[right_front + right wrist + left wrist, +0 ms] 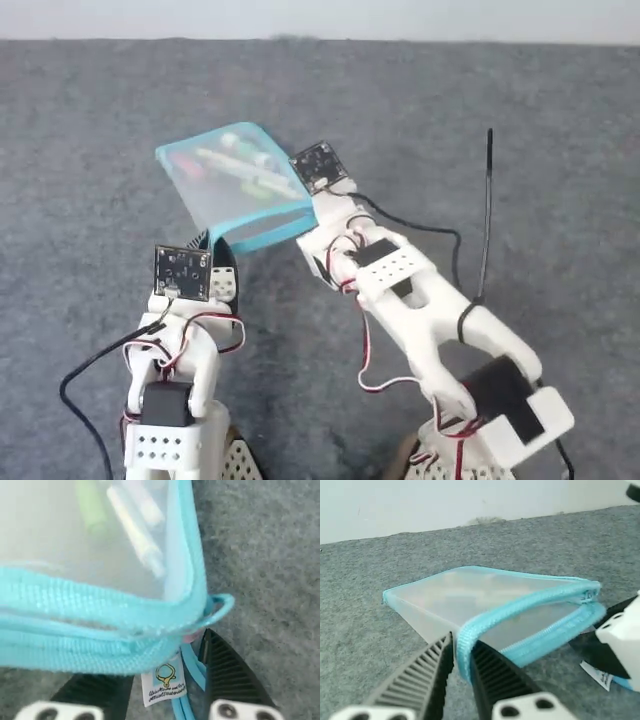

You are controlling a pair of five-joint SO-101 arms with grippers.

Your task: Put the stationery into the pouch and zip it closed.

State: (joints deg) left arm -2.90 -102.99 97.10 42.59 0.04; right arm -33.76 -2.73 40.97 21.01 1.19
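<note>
Pouch on table, both grippers at its zipper edge.
Translucent pouch with teal trim lies on the grey felt table, between the two arm tips. Pens and markers are inside it; a green marker and a white pen show through the wall. The left gripper is nearly closed, pinching the corner of the teal zipper strip. The right gripper is partly open, fingers either side of the white label at the pouch's other end; can't tell if it grips.
</note>
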